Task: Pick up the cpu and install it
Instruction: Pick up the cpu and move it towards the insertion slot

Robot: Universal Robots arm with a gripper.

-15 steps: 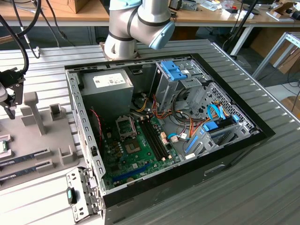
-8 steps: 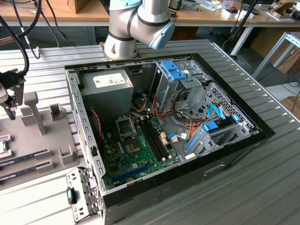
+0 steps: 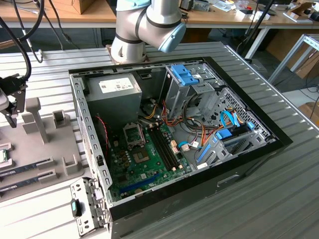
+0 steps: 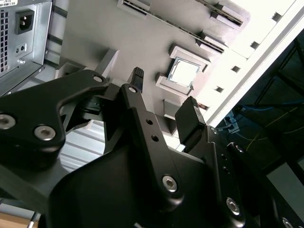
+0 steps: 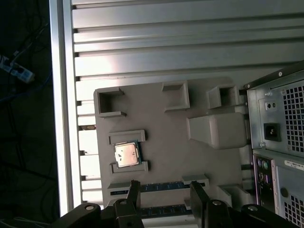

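The cpu [image 5: 127, 155] is a small flat square with a pale, silvery metal top and a thin darker rim of board round it. The lid shines too bright to tell any marking. In both wrist views it lies flat in a shallow square nest with raised lips, part of a grey tray [image 5: 166, 128].

The claw [image 5: 165, 189] is about half open and holds nothing. Its two black fingers [image 5: 134, 192] hang above the tray, apart from the cpu. In the first wrist view the cpu lies just beyond the tip of one finger, outside the gap between the two. That gap looks down on memory sticks [image 5: 161, 186] slotted into the tray beside the nest.

In the exterior view the claw [image 3: 10, 118] hangs at the far left of the frame, about mid-height. The cpu [image 3: 2, 156] shows at the very left edge, below it. The tray rests on a ribbed metal desk [image 3: 279, 199], on the exterior view's left of an open case [image 3: 249, 154] that takes up the middle of the frame. A green motherboard [image 3: 144, 167] lies in the case's lower left, with a metal-framed socket [image 3: 133, 134] on it. The power supply [image 3: 112, 97] at the case's upper left carries a white label [image 3: 115, 84]; its print cannot be made out.
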